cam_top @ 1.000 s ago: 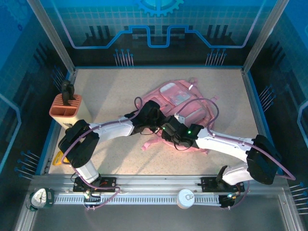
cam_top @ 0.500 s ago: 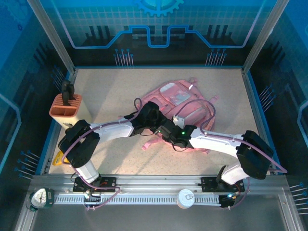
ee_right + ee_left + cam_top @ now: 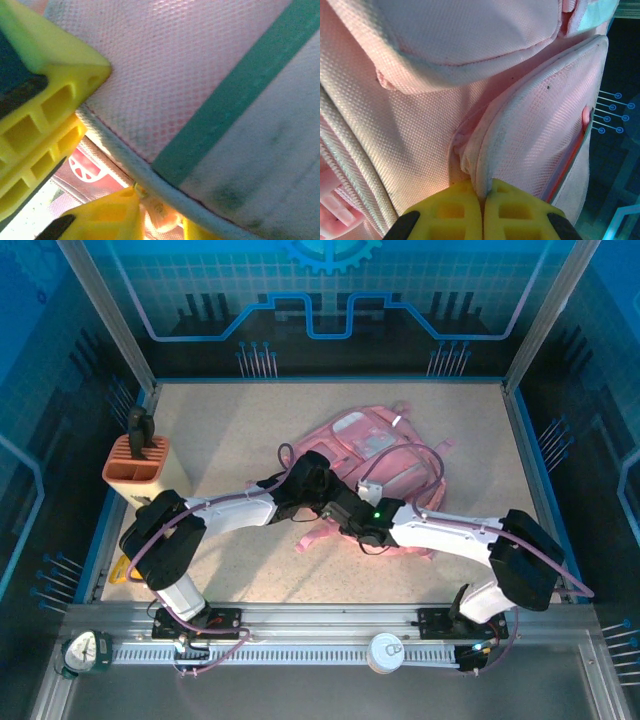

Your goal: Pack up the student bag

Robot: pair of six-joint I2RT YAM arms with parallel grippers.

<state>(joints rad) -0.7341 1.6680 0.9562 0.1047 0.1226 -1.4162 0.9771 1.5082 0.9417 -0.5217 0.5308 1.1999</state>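
Note:
The student bag point(image 3: 385, 452), a big soft pink backpack, lies flat in the middle of the table. My left gripper point(image 3: 316, 480) is at its near left corner. In the left wrist view its yellow jaws point(image 3: 483, 189) are shut on the piped edge of a pink mesh pocket point(image 3: 535, 130). My right gripper point(image 3: 345, 510) sits just beside it, low against the bag point(image 3: 200, 65). Its yellow fingers point(image 3: 110, 217) stand part open around a small pink zipper pull point(image 3: 161, 212) under a grey piped seam. Both fingers of the left gripper point(image 3: 45, 110) show at the left of the right wrist view.
A salmon-orange pen holder box point(image 3: 137, 462) with a dark tool in it stands at the left edge. A yellow item point(image 3: 120, 570) lies near the left arm's base. A can point(image 3: 385, 650) and a tape roll point(image 3: 85, 652) rest on the front rail.
My right arm has moved slightly and lower beside the left gripper, and its jaws have narrowed around the zipper pull. The left gripper has kept its hold.

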